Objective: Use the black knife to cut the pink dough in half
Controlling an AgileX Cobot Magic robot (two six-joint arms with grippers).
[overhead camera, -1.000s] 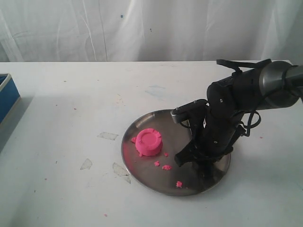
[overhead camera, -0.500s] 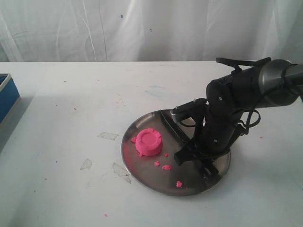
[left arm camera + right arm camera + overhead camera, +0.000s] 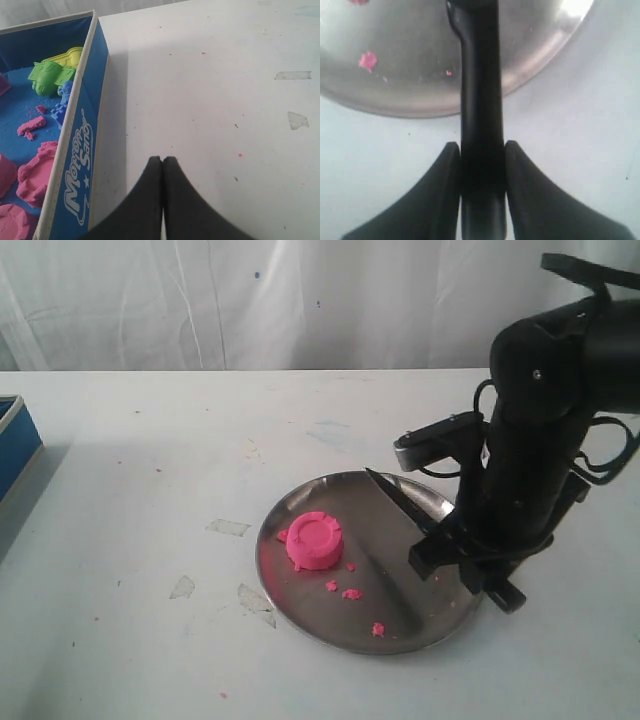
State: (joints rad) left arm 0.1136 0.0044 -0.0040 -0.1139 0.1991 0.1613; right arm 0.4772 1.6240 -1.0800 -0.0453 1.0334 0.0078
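The pink dough (image 3: 314,540) is a whole round puck with a ridged top, sitting on the left part of the steel plate (image 3: 300,602). My right gripper (image 3: 452,545) (image 3: 481,146) is shut on the handle of the black knife (image 3: 398,497) (image 3: 480,95), held above the plate's right side. The blade slants up and points left toward the dough, with a clear gap between them. My left gripper (image 3: 163,159) is shut with nothing in it, over bare table beside the blue box; it does not show in the exterior view.
Small pink crumbs (image 3: 350,593) lie on the plate in front of the dough. A blue sand box (image 3: 80,145) with coloured moulds and pink pieces stands at the table's far left edge (image 3: 15,440). Bits of tape (image 3: 228,528) are stuck on the white table.
My right arm has risen and swung right, lifting the knife off the plate. The blade now shows, pointing up and left. The dough has not moved.
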